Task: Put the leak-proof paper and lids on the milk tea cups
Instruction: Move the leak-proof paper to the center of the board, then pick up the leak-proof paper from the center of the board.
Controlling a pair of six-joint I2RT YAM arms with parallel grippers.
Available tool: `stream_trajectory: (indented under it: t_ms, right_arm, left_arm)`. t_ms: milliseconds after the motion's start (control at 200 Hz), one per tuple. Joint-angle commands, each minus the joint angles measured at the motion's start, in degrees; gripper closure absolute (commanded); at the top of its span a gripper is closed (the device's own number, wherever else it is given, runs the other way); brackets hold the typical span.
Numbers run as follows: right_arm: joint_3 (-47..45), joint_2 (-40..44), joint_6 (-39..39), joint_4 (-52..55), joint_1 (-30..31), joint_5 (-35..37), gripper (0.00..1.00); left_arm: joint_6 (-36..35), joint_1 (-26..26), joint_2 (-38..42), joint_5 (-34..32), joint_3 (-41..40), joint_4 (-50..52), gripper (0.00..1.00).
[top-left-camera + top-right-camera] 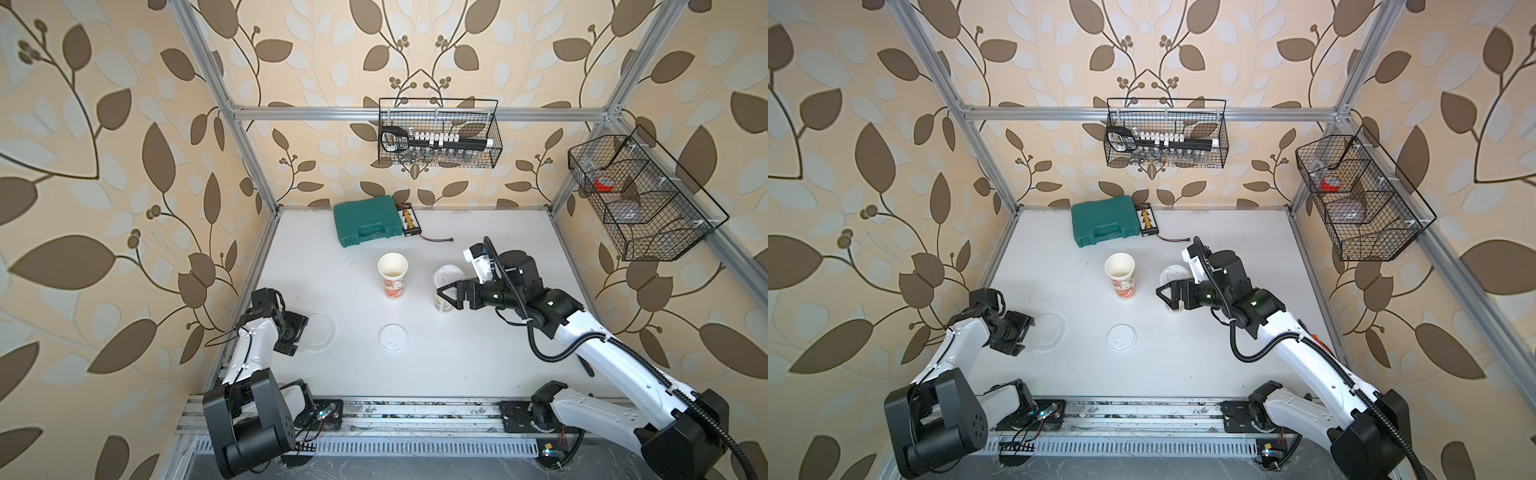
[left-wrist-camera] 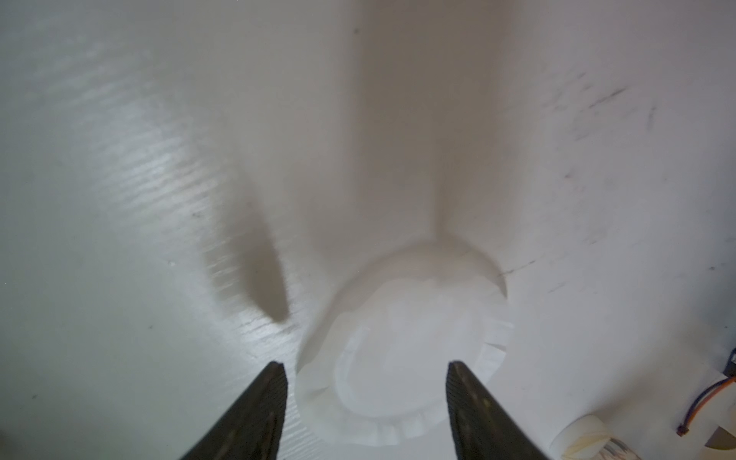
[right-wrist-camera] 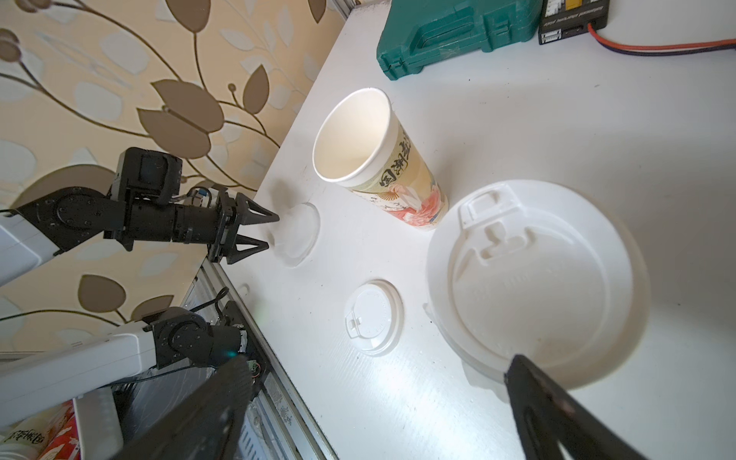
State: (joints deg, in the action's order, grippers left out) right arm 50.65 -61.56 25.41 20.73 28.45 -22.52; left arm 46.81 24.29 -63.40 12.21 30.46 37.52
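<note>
Leak-proof paper (image 1: 320, 332) lies near the table's (image 1: 457, 353) left edge, released left claw (image 3: 272, 231) at its rim; right claw (image 3: 376, 360) released.

In both top views the left tool (image 1: 302, 333), lower left of the frame, hides its fingertips under its own wrist. Right of centre, the right tool (image 1: 442, 287) covers most of the green-beige cup (image 1: 441, 306). The left wrist view is blurred, and the edge of the leak-proof paper (image 2: 398, 358) is faint.
</note>
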Motion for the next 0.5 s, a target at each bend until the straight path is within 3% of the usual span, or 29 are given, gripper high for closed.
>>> stream_trajectory:
  t_ms: [0,90,330,495]
  right_arm:
    - [-1.2,0.8,-1.1,-1.1,-0.3,-0.9,0.0]
    - [-1.1,0.6,-1.0,-1.1,-0.4,-1.1,0.0]
    - [-1.2,0.7,-0.8,-1.0,-0.5,-1.1,0.0]
    - [-1.2,0.7,-0.8,-1.1,-0.6,-1.1,0.0]
  left_arm:
    - [1.8,-0.5,1.8,2.9,-2.4,0.1,0.37]
    - [1.8,-0.5,1.4,4.1,-3.7,-1.5,0.45]
    - [4.0,-0.6,0.9,4.1,-6.3,-3.7,0.56]
    - [4.3,-0.6,0.8,4.8,-7.3,-5.8,0.76]
